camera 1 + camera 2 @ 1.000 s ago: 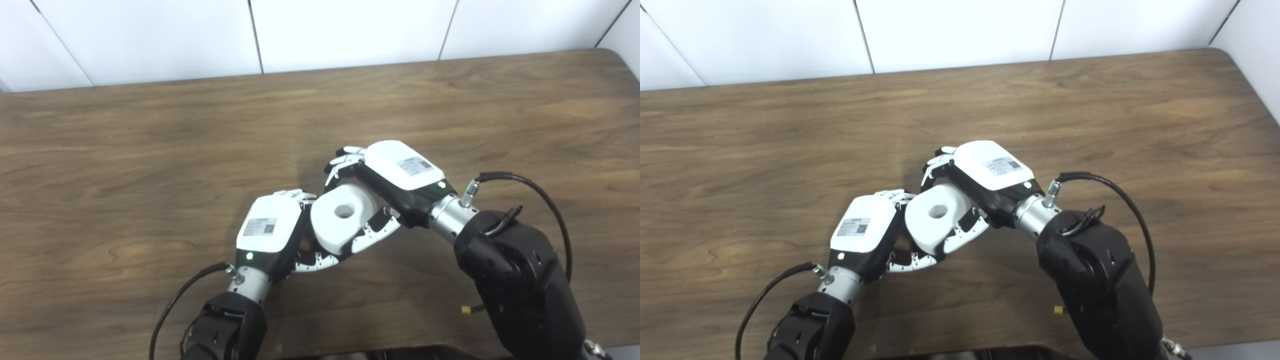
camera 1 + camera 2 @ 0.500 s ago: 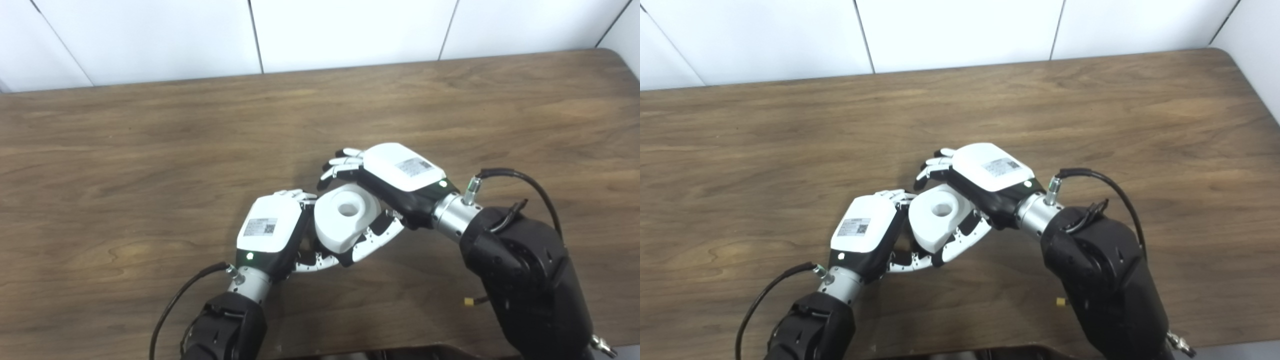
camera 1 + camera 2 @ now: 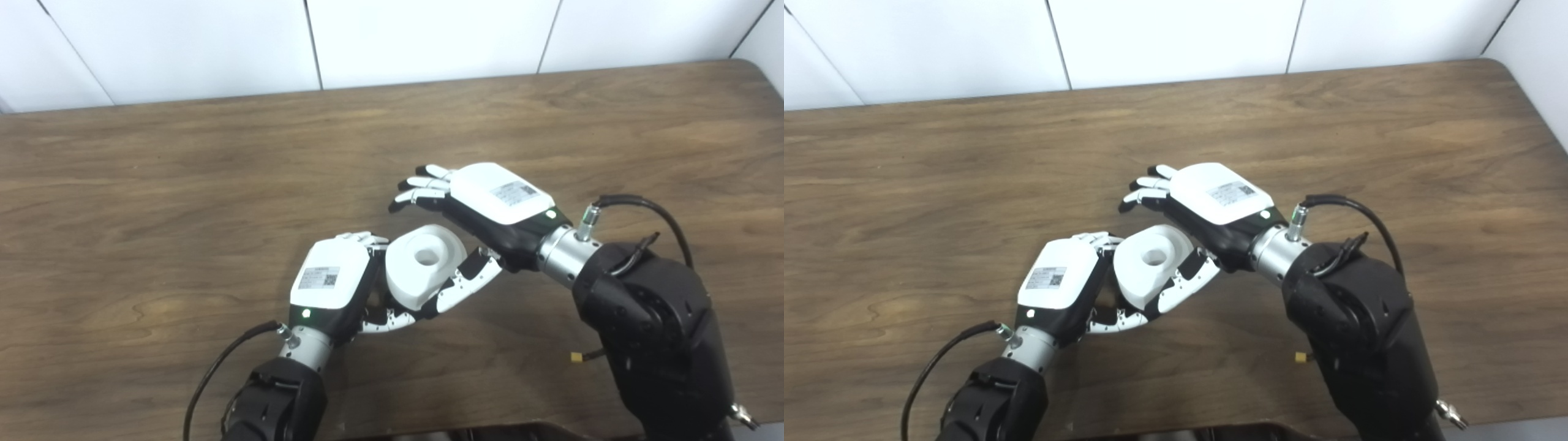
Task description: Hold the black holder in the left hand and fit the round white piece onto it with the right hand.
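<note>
Two robot hands meet over a brown wooden table [image 3: 184, 171], with the round white piece [image 3: 424, 264] between them. The left hand [image 3: 334, 285] is curled around the piece, its fingers closed under and beside it; no black holder can be made out, and the hand and the piece cover the inside of the grip, so whether it sits in that grip cannot be told. The right hand [image 3: 484, 208] hovers just above and behind the piece, fingers [image 3: 422, 184] spread forward and clear of it, while its thumb [image 3: 465, 283] lies against the piece's near side; it grasps nothing.

The white piece rests tilted against the left hand, above the table, its central hole facing up and toward the camera.

The piece looks like a thick, rigid plastic ring with a smooth, matte skin, probably light and not fragile, but apt to slip under hard fingertips. Its broad outer rim seems the safest place to grip, from opposite sides, leaving the hole free for the holder. Pressing on the flat top face around the hole would likely seat it without tipping it.
</note>
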You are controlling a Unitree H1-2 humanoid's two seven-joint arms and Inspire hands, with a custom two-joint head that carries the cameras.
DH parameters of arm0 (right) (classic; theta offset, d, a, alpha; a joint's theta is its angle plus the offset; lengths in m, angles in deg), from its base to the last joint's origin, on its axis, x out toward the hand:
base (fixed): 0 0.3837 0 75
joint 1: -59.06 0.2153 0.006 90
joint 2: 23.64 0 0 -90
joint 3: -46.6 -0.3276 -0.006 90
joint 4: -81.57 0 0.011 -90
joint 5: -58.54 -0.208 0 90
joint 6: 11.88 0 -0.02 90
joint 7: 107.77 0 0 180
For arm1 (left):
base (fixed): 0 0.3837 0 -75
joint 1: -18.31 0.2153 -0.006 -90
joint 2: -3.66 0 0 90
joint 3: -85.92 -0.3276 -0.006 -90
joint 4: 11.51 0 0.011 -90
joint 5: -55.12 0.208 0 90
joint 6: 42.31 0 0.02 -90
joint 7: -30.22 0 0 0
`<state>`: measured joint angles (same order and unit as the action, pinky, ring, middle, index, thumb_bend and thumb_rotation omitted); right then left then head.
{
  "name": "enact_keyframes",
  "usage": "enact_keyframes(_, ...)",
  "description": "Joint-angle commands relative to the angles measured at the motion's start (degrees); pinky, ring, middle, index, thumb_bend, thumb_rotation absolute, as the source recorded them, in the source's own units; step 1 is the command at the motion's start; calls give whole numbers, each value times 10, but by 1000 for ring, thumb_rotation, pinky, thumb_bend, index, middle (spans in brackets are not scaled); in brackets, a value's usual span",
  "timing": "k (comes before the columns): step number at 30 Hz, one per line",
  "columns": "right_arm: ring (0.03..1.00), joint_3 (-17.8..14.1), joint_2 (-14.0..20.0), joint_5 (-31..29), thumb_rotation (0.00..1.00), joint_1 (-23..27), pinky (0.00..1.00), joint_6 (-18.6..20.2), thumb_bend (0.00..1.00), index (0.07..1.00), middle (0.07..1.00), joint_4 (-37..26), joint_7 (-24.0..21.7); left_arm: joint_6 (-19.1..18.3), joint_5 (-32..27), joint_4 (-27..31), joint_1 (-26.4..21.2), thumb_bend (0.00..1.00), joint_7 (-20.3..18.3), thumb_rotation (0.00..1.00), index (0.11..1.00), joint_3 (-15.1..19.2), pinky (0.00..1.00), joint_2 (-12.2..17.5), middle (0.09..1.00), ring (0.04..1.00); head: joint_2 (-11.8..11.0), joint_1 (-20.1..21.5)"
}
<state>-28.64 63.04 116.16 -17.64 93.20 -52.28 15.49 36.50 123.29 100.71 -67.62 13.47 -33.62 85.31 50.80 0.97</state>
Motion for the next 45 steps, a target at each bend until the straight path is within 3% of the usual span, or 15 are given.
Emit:
enact_keyframes(1,987,-11,0,2,445,23,937,5,1000,855,939,-24,-9,9,4,-14,8,521,-21,49,487,-9,845,5,752,833,0,2)
enact_keyframes(12,1000,-42,8,4,442,32,960,9,1000,890,954,-48,-55,10,3,-14,7,520,-26,53,488,-5,827,11,744,817,-1,5)
enact_keyframes(22,1000,-47,10,4,436,33,970,8,1000,899,960,-47,-69,6,29,-4,8,519,-41,71,496,-6,806,12,747,802,0,0)
enact_keyframes(23,1000,-48,10,3,437,34,972,8,1000,899,959,-46,-69,5,36,-2,9,663,-42,145,609,-6,799,11,750,799,1,0)
enact_keyframes(26,1000,-51,11,2,432,40,971,10,1000,900,958,-43,-73,-2,60,5,12,762,-59,240,713,-5,797,5,764,801,1,-1)
enact_keyframes(38,1000,-59,6,1,427,54,962,11,1000,890,955,-31,-60,-2,160,29,19,836,-159,370,851,10,810,-24,837,830,5,-8)
enact_keyframes(45,1000,-62,9,-3,420,55,964,12,1000,894,957,-25,-60,2,173,41,26,859,-177,354,865,27,821,-39,846,838,9,-11)
